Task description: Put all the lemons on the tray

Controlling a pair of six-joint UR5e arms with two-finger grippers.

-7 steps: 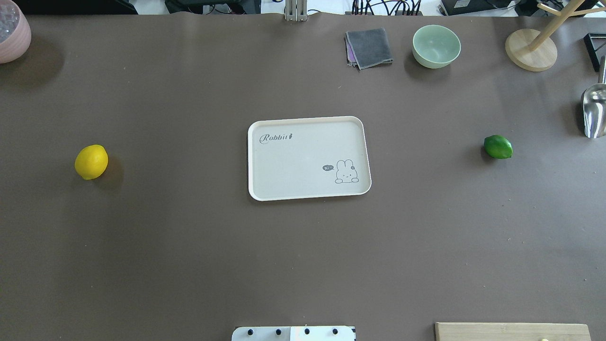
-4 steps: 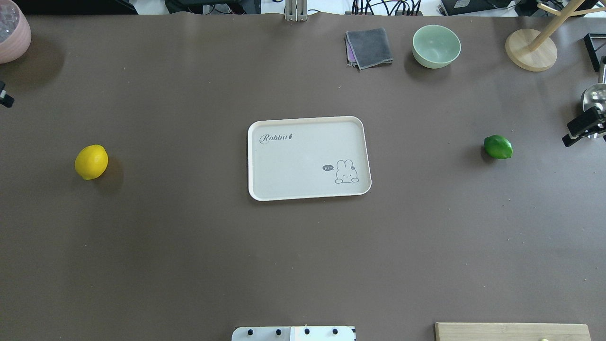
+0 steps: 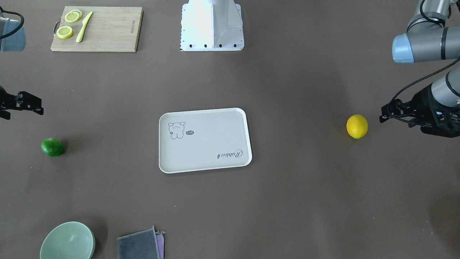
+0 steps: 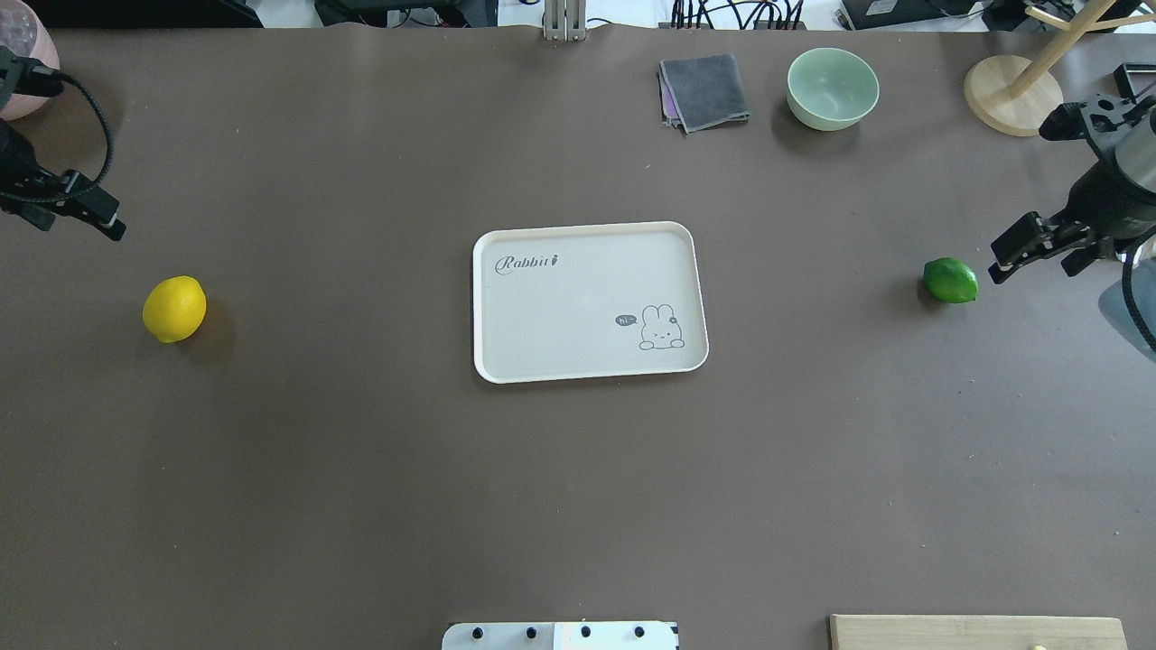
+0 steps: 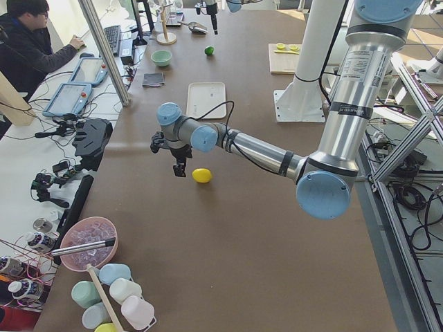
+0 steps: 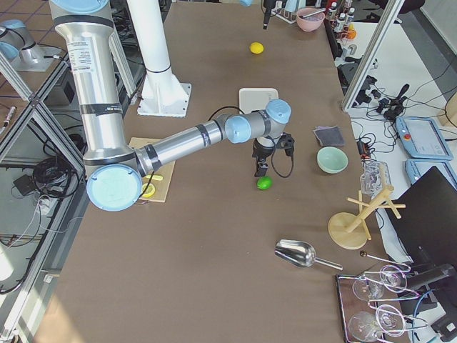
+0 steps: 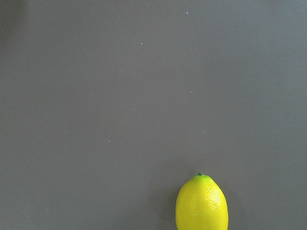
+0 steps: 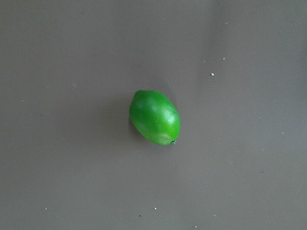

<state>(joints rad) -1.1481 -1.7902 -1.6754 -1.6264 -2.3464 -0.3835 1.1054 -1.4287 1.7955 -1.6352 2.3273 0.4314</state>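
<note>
The off-white tray [image 4: 560, 298] with its rabbit drawing lies empty at the table's middle. The yellow lemon [image 4: 174, 309] lies on the table far to its left and also fills the lower edge of the left wrist view [image 7: 201, 203]. The green lemon [image 4: 950, 280] lies far to the tray's right, centred in the right wrist view [image 8: 154, 117]. My left gripper [image 4: 107, 221] hovers above and beyond the yellow lemon, open and empty. My right gripper [image 4: 1007, 257] hovers just right of the green lemon, open and empty.
A green bowl [image 4: 832, 88], a folded grey cloth [image 4: 704, 90] and a wooden stand [image 4: 1011, 95] stand along the far edge. A cutting board [image 3: 104, 30] with lemon slices and a knife lies near my base [image 3: 212, 25]. A pink bowl [image 4: 41, 54] sits at the far left corner.
Both arms have come into the overhead view from the sides, the left toward the yellow lemon, the right toward the green one. Lemons and tray have not moved.
</note>
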